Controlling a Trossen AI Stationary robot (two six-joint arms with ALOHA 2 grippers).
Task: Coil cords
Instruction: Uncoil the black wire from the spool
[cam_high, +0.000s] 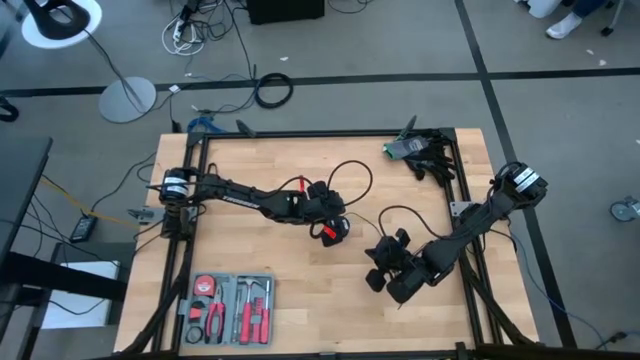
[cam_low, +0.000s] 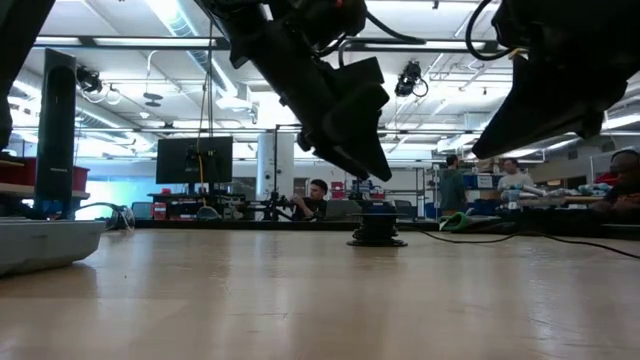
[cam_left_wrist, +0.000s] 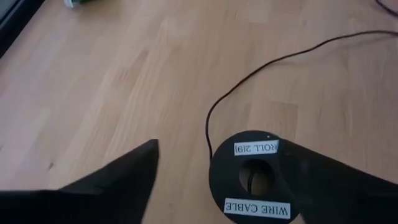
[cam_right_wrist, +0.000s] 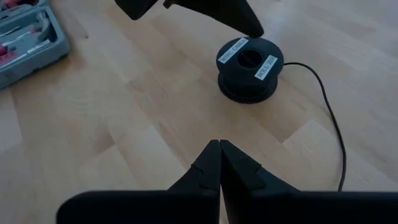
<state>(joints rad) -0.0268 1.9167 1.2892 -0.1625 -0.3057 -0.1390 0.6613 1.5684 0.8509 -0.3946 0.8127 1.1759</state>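
From above, the left gripper (cam_high: 335, 222) is seen over the middle of the wooden table (cam_high: 280, 160), directly above the black spool of the cord, which is hidden beneath it there. The thin black wire (cam_high: 355, 165) is seen running away from it toward the right gripper. The right gripper (cam_high: 385, 270) is held nearer the front right, apart from the spool. A grey tool case (cam_high: 228, 309) lies at the front left.

At table height, the spool (cam_low: 377, 232) is seen standing on the table, with a dark finger (cam_low: 345, 125) hanging above it, not touching.

In the left wrist view, the left gripper (cam_left_wrist: 217, 180) is shown with its fingers spread wide on either side of the spool (cam_left_wrist: 255, 183), which is labelled "WIRE CABLE"; nothing is gripped. The wire (cam_left_wrist: 273, 62) is seen trailing off across the wood.

In the right wrist view, the right gripper (cam_right_wrist: 219, 158) is shown with its fingers pressed together, empty. The spool (cam_right_wrist: 249, 68) stands beyond it, with the wire (cam_right_wrist: 333, 124) curving away.
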